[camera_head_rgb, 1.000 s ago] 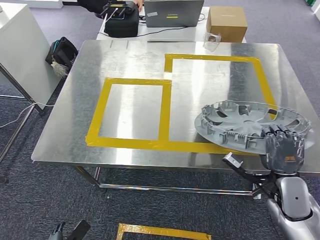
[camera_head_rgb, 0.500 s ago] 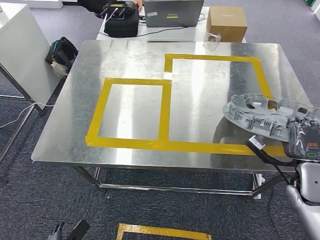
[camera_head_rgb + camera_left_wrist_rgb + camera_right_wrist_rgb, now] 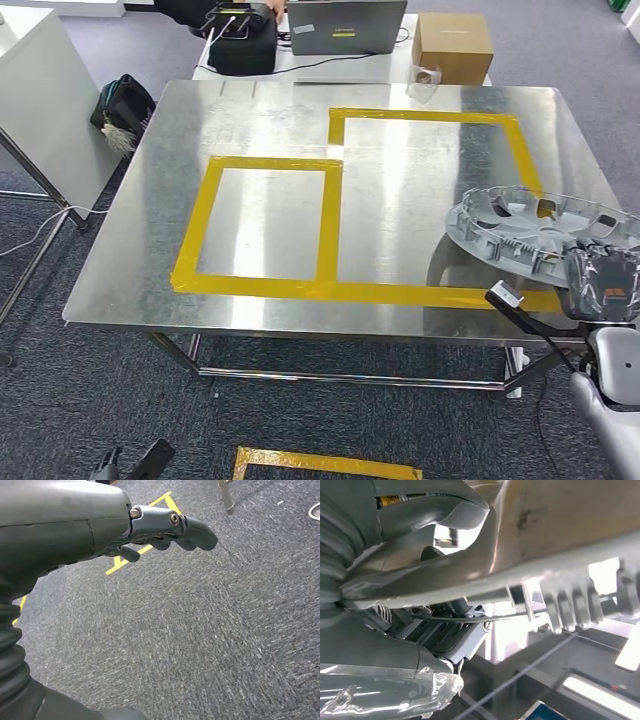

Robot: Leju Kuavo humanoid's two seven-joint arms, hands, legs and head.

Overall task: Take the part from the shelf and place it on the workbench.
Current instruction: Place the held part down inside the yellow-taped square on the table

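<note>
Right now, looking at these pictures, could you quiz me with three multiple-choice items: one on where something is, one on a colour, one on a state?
1. Where is the grey wheel cover?
A. Over the right end of the metal workbench
B. On the carpet
C. On the cardboard box

2. What colour is the tape marking the rectangles on the workbench?
A. Red
B. Yellow
C. Blue

3. What is the right hand doing?
A. Hanging with nothing in it
B. Pressing the laptop
C. Gripping the wheel cover's rim

Answers: 1 A, the head view shows it above the bench's right end; 2 B, the strips are yellow; 3 C, the hand is closed on the cover's near edge, while the left hand hangs over the carpet with nothing in it.
</note>
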